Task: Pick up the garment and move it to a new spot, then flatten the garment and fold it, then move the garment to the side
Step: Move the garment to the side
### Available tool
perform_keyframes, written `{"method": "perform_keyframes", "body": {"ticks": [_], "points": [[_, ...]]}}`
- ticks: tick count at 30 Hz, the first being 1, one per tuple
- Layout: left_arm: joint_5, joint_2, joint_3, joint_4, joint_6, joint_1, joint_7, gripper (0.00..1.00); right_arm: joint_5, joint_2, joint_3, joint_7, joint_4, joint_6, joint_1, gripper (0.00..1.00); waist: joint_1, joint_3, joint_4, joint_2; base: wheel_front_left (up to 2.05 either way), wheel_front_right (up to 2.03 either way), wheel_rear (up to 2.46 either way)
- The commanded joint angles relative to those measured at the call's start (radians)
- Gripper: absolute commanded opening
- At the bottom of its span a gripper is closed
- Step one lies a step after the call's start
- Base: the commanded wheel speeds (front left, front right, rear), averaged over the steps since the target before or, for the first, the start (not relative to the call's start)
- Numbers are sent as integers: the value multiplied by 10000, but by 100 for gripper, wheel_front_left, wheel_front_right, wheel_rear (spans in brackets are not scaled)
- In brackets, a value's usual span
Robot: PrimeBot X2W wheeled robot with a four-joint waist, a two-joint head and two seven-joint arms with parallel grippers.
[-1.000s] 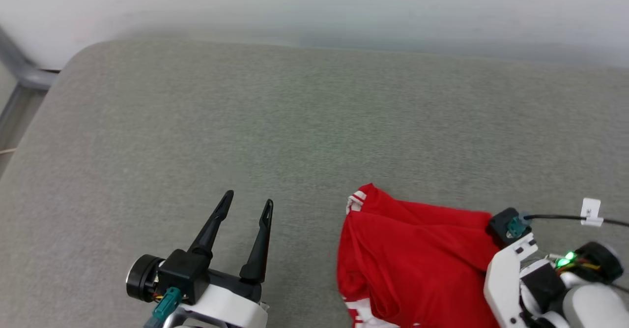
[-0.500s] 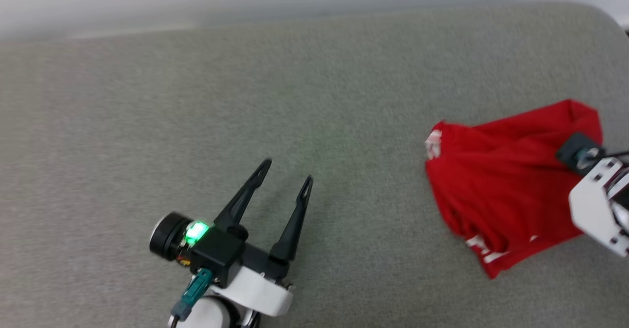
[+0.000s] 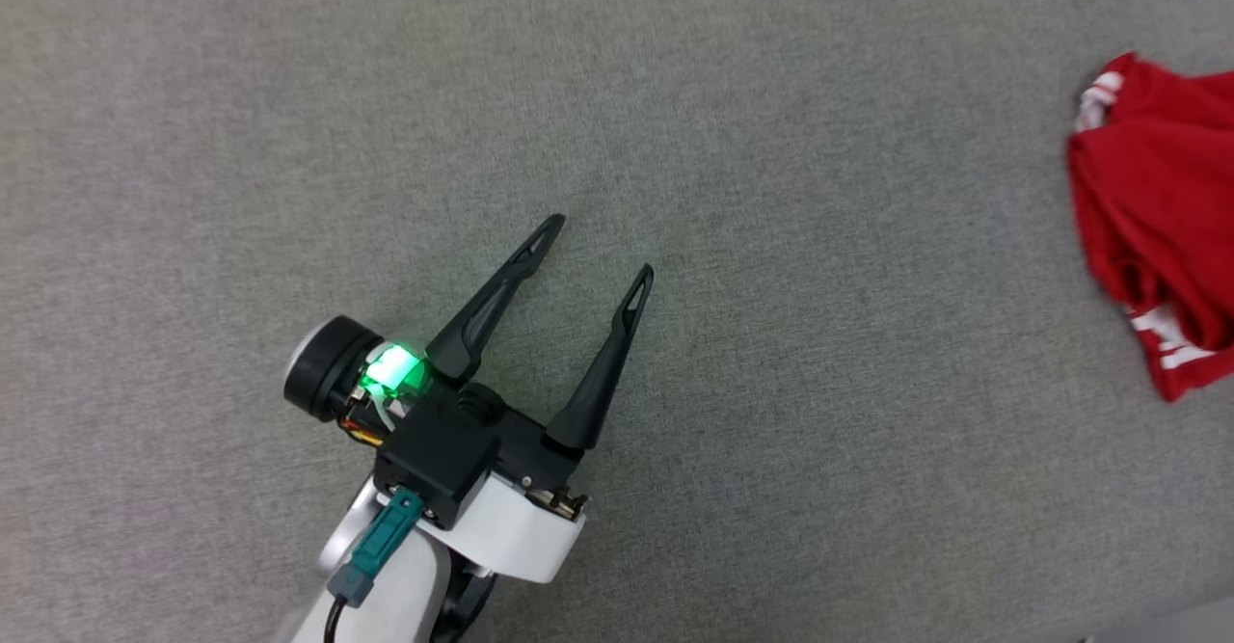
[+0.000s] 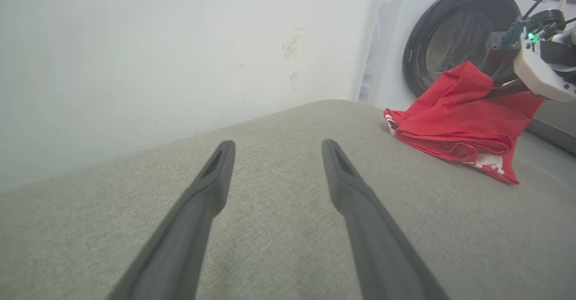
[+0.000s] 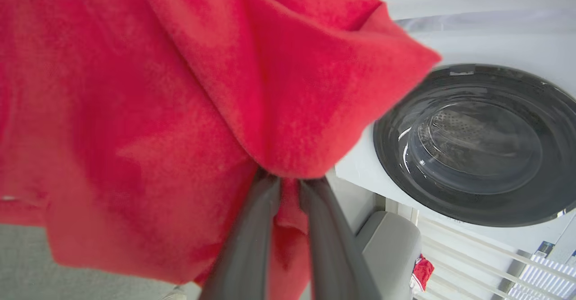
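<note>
**Grip on one side, spread jaws on the other**

A red jersey shirt with white-and-red striped trim point(image 3: 1157, 171) lies bunched at the far right edge of the head view, on a grey fabric cushion point(image 3: 771, 431). The right gripper point(image 5: 290, 181) has its jaws clenched on a fold of the red cloth. In the left wrist view this fold is lifted up, while the lower part of the shirt rests on the cushion. The left gripper point(image 3: 602, 247) is well apart from the shirt, to its left, over bare cushion. Its jaws are spread wide and grasp nothing. Behind the shirt stands a white washing machine with a round dark door point(image 4: 454, 34).
</note>
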Motion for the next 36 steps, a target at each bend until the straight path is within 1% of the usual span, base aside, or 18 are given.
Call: {"method": "perform_keyframes", "body": {"ticks": [1,2,5,6,11,16,21,22,23,24,27,32,36], "points": [[46,46,-7,-44,-17,-115,-20,100,-77,15,-39,-43,37,-19,-157,0,-2,233,-59,-1,0,0,0],[41,99,-73,-163,-17,-210,-20,100,-212,160,-435,-340,604,-21,-332,0,-2,384,-13,-1,0,0,0],[80,210,-20,-260,-15,-259,-20,100,-521,438,-931,-751,1316,-19,-524,0,-2,537,30,-1,0,0,0],[80,210,-20,-260,-15,-259,-20,100,-521,438,-931,-751,1316,-19,-524,0,-2,537,30,-1,0,0,0],[157,369,36,-388,-13,-290,-20,100,-1124,950,-1629,-1247,2126,-19,-890,0,-2,778,59,-1,0,0,0],[216,515,98,-498,-10,-329,-20,100,-1600,1369,-2196,-1364,2628,-19,-1196,0,-2,1051,67,-1,0,0,0],[186,546,106,-498,1,-370,-20,100,-2038,1655,-2738,-1347,3013,-19,-1365,0,-2,1139,83,-1,0,0,0],[154,507,96,-442,10,-380,-20,100,-2126,1798,-3044,-1276,3238,-19,-1336,0,-2,1074,116,-1,0,0,0],[132,476,94,-412,25,-388,-20,100,-2263,1850,-3177,-1275,3293,-19,-1304,36,-2,1015,134,-1,0,0,0],[124,439,92,-381,38,-393,-20,100,-2399,1891,-3308,-1355,3311,-19,-1260,100,-2,940,157,-1,0,0,0],[43,330,109,-283,73,-338,-20,100,-2698,2102,-3689,-1373,3423,-19,-1101,100,-2,610,239,-1,0,0,0],[-256,84,351,3,146,-61,-20,100,-3037,2243,-4080,-1337,3293,-19,-890,100,-2,-189,425,-1,0,0,0],[-510,-96,790,288,234,257,-20,100,-2907,2445,-4215,-1465,2871,-19,-756,100,-2,-1028,609,-1,0,0,0]]}}
